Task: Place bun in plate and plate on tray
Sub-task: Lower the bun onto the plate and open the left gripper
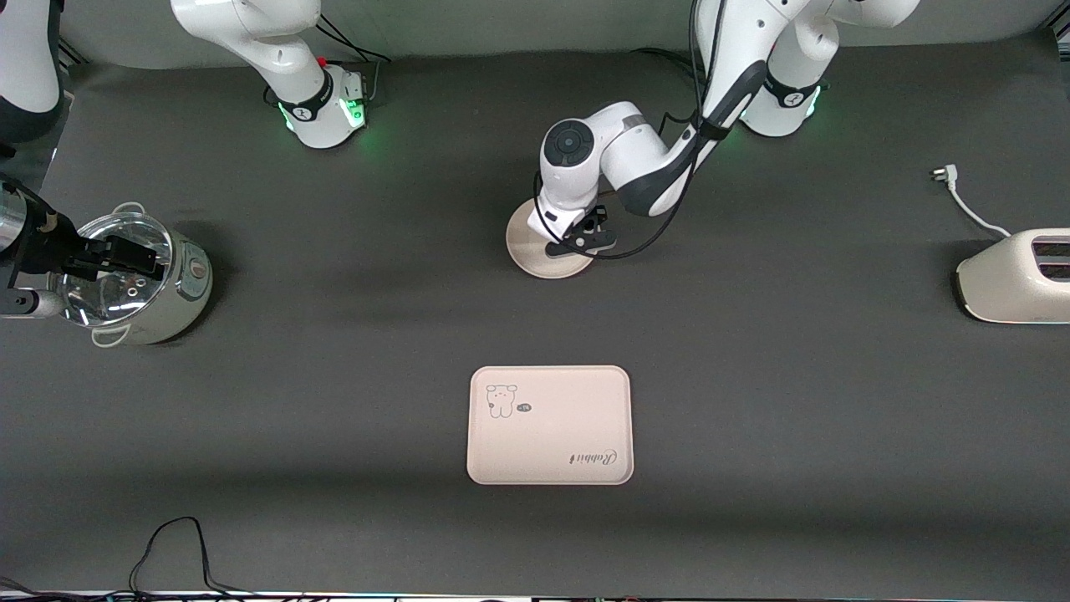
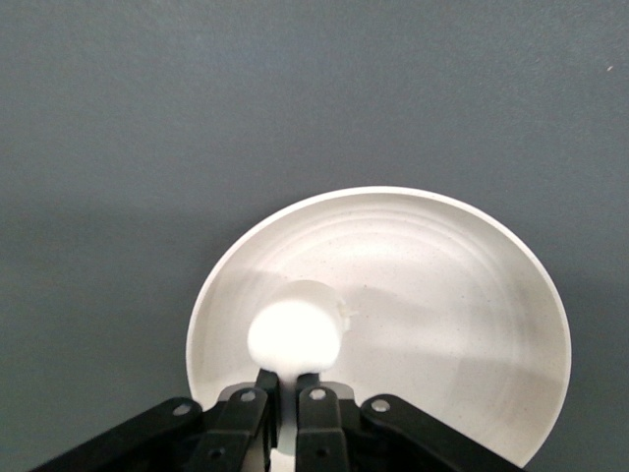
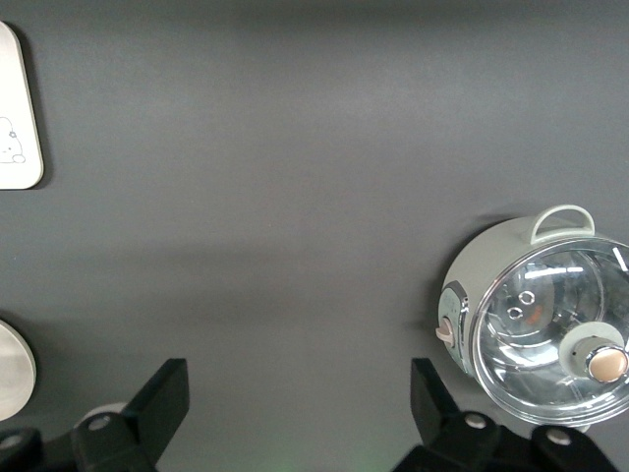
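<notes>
Surface: dark grey matte table (image 1: 334, 401), robot bases along the top of the frame, lots of bare mat between things.
Left gripper (image 1: 583, 242): sits low over the round cream-beige plate with the shallow rim (image 1: 528, 251), just above centre frame. Its fingers are pinched tight on the small off-white rounded bun (image 2: 295, 336), which makes sense, since the bun has to go in the plate first.
Bun: in the left wrist view it hangs over the plate's inside, near the rim. Can't tell if it's touching the plate yet.
Tray: pale pinkish-cream rectangular tray with the cartoon animal and "Rabbit" lettering (image 1: 549, 425), lower centre, well apart from the plate and bare. Looks parked there for the plate's later trip.
Right gripper (image 3: 300, 418): waiting, fingers spread wide with nothing between them, at the far left edge of the frame over the pale green cooking pot with a glass lid (image 1: 138, 280).
Also around: cream toaster (image 1: 1016, 276) at the right edge, its cord unplugged.
My guess: letting go of the bun is next.
</notes>
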Controlling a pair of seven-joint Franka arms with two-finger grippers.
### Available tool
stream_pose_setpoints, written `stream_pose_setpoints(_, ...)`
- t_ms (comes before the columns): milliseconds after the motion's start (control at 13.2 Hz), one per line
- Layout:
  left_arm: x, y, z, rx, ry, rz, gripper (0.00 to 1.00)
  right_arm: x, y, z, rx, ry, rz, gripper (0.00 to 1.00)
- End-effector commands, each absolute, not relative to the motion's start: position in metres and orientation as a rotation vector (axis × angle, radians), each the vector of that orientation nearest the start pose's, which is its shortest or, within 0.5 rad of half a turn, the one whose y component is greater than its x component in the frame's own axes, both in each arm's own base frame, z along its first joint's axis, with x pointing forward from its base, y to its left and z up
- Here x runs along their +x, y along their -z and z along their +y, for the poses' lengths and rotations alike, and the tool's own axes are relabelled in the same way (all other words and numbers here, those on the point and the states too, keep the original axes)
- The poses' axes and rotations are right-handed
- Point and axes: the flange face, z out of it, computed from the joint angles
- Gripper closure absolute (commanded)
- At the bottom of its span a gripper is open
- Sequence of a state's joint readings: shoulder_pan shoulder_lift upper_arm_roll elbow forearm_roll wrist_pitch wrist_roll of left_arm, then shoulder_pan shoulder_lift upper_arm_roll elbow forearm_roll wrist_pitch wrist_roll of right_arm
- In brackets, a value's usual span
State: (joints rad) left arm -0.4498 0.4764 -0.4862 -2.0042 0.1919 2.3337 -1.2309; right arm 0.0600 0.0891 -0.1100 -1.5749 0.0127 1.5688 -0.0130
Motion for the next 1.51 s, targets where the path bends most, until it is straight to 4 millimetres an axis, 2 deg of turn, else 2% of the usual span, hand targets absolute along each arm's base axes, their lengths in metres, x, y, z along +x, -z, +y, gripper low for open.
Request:
stream_pose_setpoints(0,0.3475,-0.2289,-0.4906,-3.078,-0.149,-0.318,0.53,0.571,-0.5746,-0.0269,-3.148,-0.135,0.045,0.0)
stream_pose_setpoints(75,0.3484,-0.2285,-0.4902,-3.079,-0.122,-0.295,0.04,0.5705,-0.5747,-0.0271,-3.15,-0.136,0.045,0.0)
stream_pose_setpoints(151,0.35,-0.2274,-0.4886,-3.073,-0.096,-0.266,0.0,0.5709,-0.5739,-0.0278,-3.148,-0.138,0.045,0.0)
stream_pose_setpoints(1434,0.3563,-0.2332,-0.4921,-3.078,-0.077,-0.293,0.0,0.57,-0.5719,-0.0286,-3.148,-0.145,0.048,0.0)
